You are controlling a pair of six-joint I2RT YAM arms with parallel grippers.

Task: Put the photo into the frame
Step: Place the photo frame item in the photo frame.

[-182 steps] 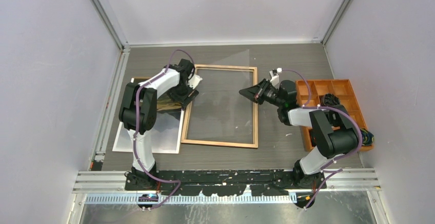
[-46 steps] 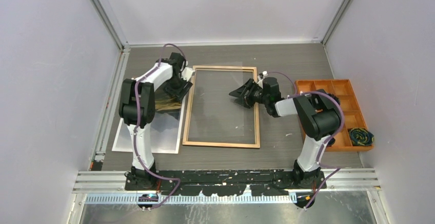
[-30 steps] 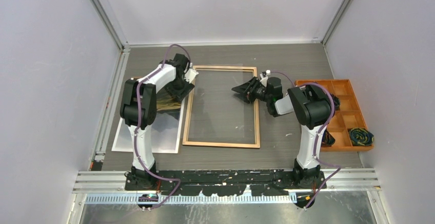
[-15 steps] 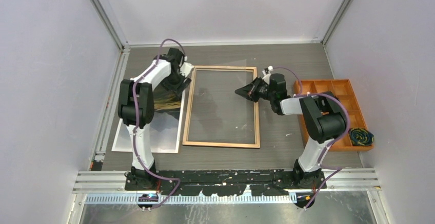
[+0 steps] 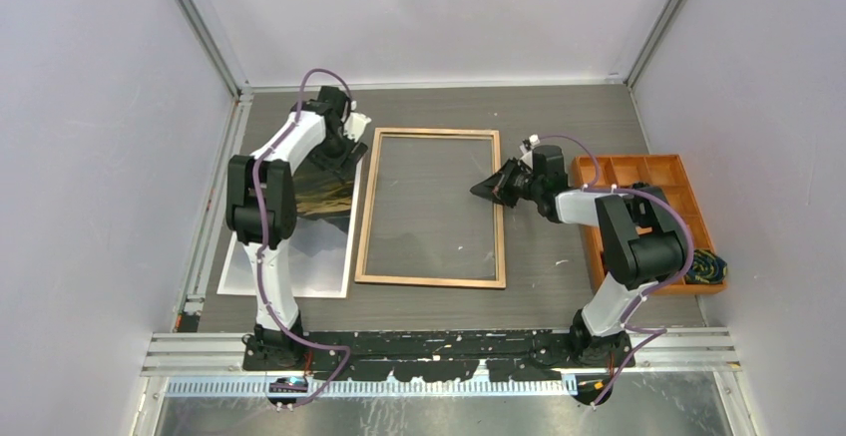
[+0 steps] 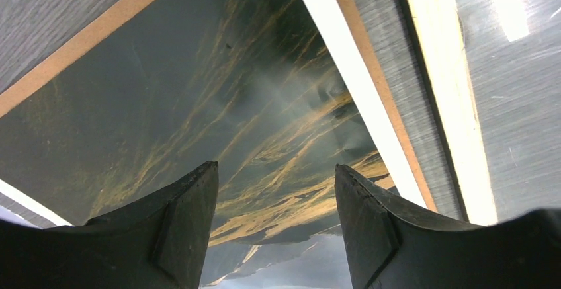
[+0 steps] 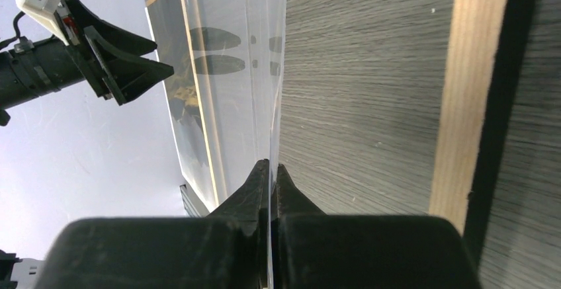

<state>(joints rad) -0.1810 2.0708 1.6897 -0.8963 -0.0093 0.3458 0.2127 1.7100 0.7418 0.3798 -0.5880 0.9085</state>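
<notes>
Up close, the right gripper (image 7: 270,168) has its fingertips pressed together on the edge of a clear pane (image 7: 231,71). The overhead camera cannot resolve this pinch; from above the pane is only a faint sheen inside the frame (image 5: 429,278). The left gripper (image 6: 274,168) hangs with its fingers (image 6: 185,229) spread and nothing between them, over the photo (image 6: 198,104), whose dark, gold-streaked landscape faces up. The left wrist camera alone shows a brown backing board (image 6: 79,45) peeking out along the print's edge, with the frame's pale wood rail just beside it. Overhead, the photo lies flat on the table (image 5: 559,117) left of the frame, partly under the left arm and with its pale, hazy part nearer the bases. Right of the frame sits an orange tray (image 5: 631,158), largely hidden by the right arm; a dark coiled bundle (image 5: 704,266) lies in its near right corner.
</notes>
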